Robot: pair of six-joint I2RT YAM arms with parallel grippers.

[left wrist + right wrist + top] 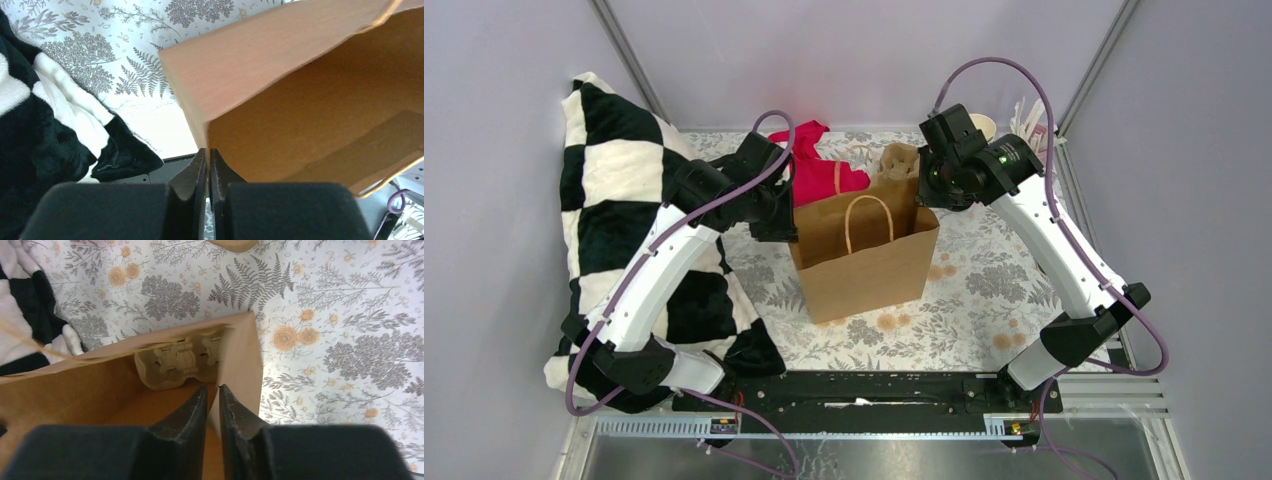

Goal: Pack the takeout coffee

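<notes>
- Fingers (pixel 189 175) of the left end effector (pixel 207 150) stand almost together, with only a hairline slit between them. The corner edge of the paper bag (pixel 260 75) runs straight into their tips, which reads as a pinch on the bag's left rim.
- Right end effector (pixel 213 388) is narrow too, a little wider than the left, with the bag's right wall passing between its fingers. Whether it pinches that wall or only straddles it, I cannot tell.
- Between the two, the bag stands upright on the surface (pixel 350 355), mouth up and open, its long side running left to right from one arm to the other.
- Down inside, a pulp cup carrier (pixel 177 360) lies on the bag's floor; no cup stands in the part that shows.
- Coffee cup with a black lid appears in no view, and it is not in the visible part of the bag.
- Outward from the right end effector, toward the far right corner, a cream cup rim (pixel 982 124) peeks over the arm beside some white sticks (pixel 1032 115). I cannot tell whether that is the coffee or a lidless cup.
- Judgement: if the coffee sits in that corner, it lies behind and to the right of the bag, and the right arm is much the nearer. The left would then hold the mouth open for a straight drop into the carrier.
</notes>
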